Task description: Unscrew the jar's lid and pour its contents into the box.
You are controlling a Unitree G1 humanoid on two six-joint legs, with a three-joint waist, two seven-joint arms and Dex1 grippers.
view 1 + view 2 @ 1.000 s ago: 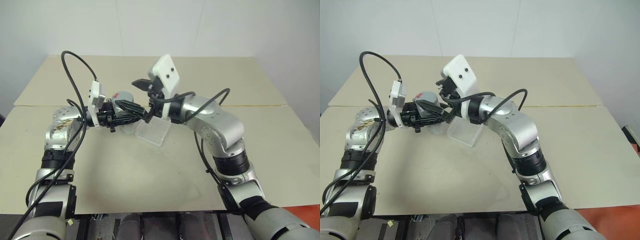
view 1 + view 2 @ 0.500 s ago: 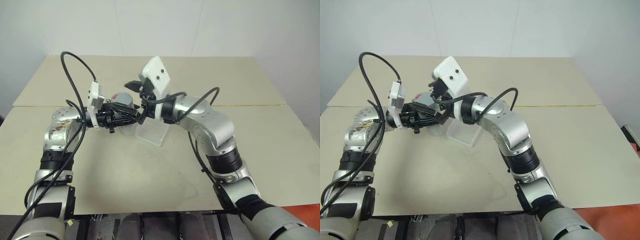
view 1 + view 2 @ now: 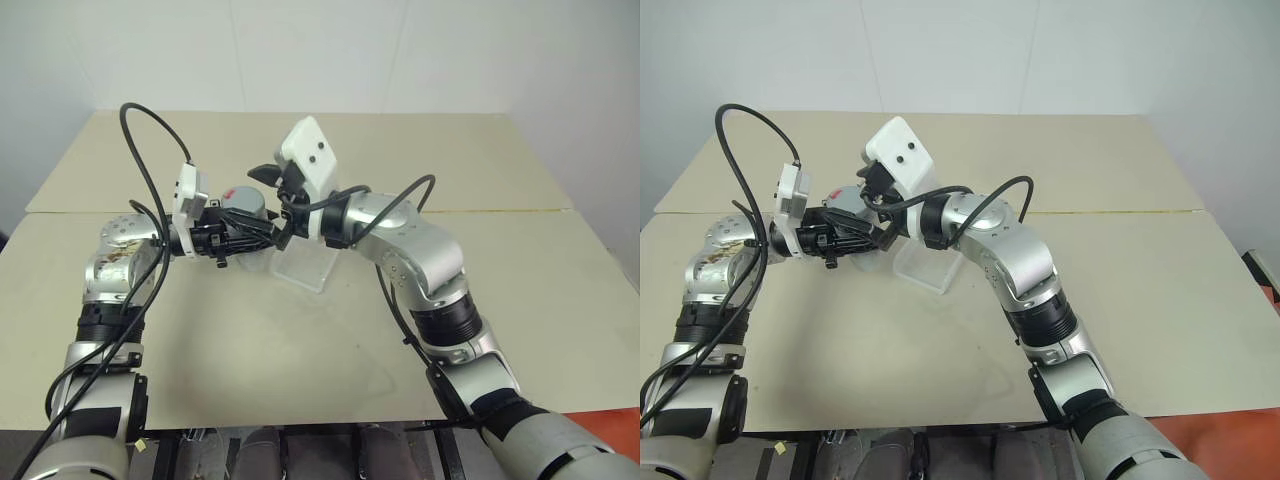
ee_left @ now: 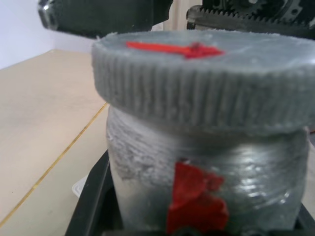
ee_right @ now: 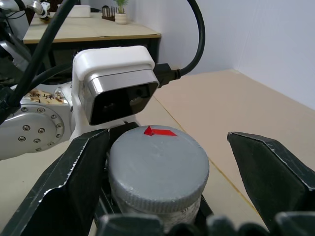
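Note:
My left gripper [image 3: 262, 231] is shut on the jar [image 3: 246, 206], a silvery cylinder with a red label patch [image 4: 197, 209], and holds it upright above the table. The grey ribbed lid [image 5: 157, 164] sits on the jar with a red arrow on top. My right gripper [image 3: 272, 202] is open, one finger [image 5: 74, 172] on each side of the lid and apart from it. The clear box [image 3: 305, 265] rests on the table just right of the jar and below my right wrist. The contents are hidden inside the jar.
Two beige tables [image 3: 480, 160] meet along a seam [image 3: 510, 212] running across the scene. Black cables [image 3: 140, 150] loop up from my left wrist and from my right arm [image 3: 415, 195]. A white wall stands behind the far edge.
My right gripper has edged a little to the left, so its open fingers now straddle the lid. The left gripper and the jar have stayed in place.

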